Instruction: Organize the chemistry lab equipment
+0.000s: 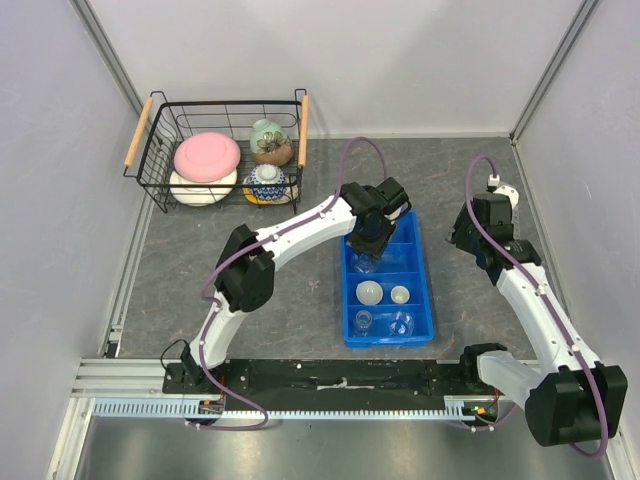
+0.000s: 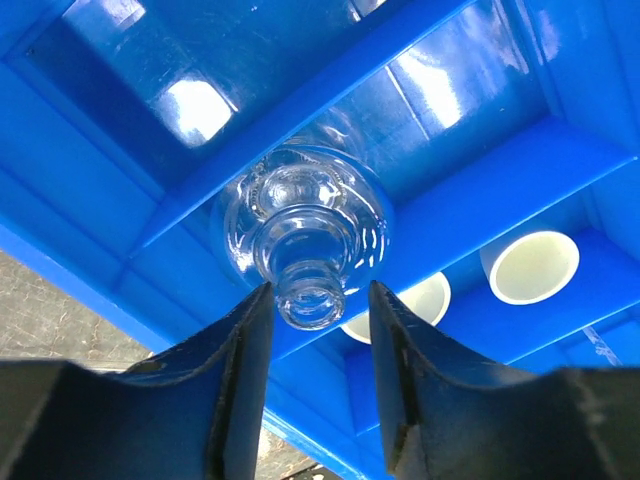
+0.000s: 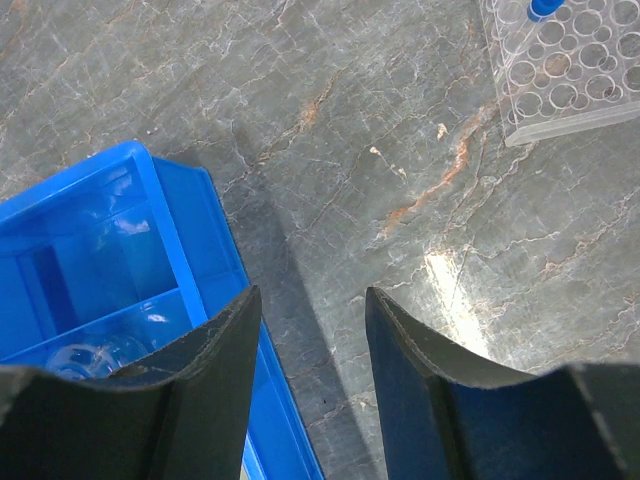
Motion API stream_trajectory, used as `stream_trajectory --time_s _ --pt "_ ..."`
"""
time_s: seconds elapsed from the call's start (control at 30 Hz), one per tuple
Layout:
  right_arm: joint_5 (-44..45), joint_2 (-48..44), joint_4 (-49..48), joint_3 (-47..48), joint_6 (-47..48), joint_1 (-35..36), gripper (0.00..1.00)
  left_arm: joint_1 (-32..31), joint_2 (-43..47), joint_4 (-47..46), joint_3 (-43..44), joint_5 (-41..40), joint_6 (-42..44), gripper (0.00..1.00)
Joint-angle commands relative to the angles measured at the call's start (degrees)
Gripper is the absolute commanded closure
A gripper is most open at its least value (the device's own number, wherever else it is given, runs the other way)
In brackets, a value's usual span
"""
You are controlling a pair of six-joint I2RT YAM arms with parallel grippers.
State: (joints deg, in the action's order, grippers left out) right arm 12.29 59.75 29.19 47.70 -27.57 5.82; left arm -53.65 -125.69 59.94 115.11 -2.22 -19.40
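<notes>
Shows the clear round flask (image 2: 300,215) at mid-frame, standing in the blue tray (image 2: 70,200) one compartment from the white bowls (image 2: 528,265), its neck between the parted, untouching jaws of the left gripper (image 2: 320,290), the right gripper (image 3: 312,297) equally parted and empty; likely light, rigid, slick, breakable, so best gripped at the neck.

Tray (image 1: 347,290) sits mid-worktop (image 1: 180,270), basket (image 1: 230,103) off at the back left. Inside the tray: one flask (image 1: 365,262), dishes (image 1: 371,292) side by side just before it, more flasks (image 1: 400,324) nearest.
</notes>
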Motion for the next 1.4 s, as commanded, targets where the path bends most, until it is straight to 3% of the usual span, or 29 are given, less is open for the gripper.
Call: stream_trajectory --time_s 0.0,0.4,0.6,0.7,0.9,1.1,1.37 --pt "-0.61 -1.65 -1.68 -0.51 0.41 -0.20 0.46 -0.84 0.09 1.31 3.01 1.08 1.82 0.48" --pt "-1.57 -2.62 -1.77 -0.50 0.33 -0.11 0.46 -1.20 7.03 7.37 12.41 3.80 2.17 0.42" --pt "-2.36 -3.58 -1.77 -1.21 0.15 -0.11 0.44 -0.93 11.24 14.40 16.55 -0.93 3.22 0.41" --pt "-3.41 -4.11 -1.77 -1.30 0.15 -0.20 0.44 -0.41 15.71 15.12 11.91 -4.02 3.05 0.41" --pt "-6.05 -4.90 -1.59 -1.12 0.33 -0.11 0.44 3.62 26.88 8.02 -10.55 -4.81 0.42 0.40" --pt "-8.16 -5.25 -1.15 -0.51 0.68 -0.02 0.44 9.69 36.47 2.55 -27.19 -3.93 -1.17 0.40" --pt "-10.18 -5.61 -2.56 -2.00 -0.37 0.85 0.44 16.11 36.66 -0.27 -34.95 -3.94 2.00 0.38"
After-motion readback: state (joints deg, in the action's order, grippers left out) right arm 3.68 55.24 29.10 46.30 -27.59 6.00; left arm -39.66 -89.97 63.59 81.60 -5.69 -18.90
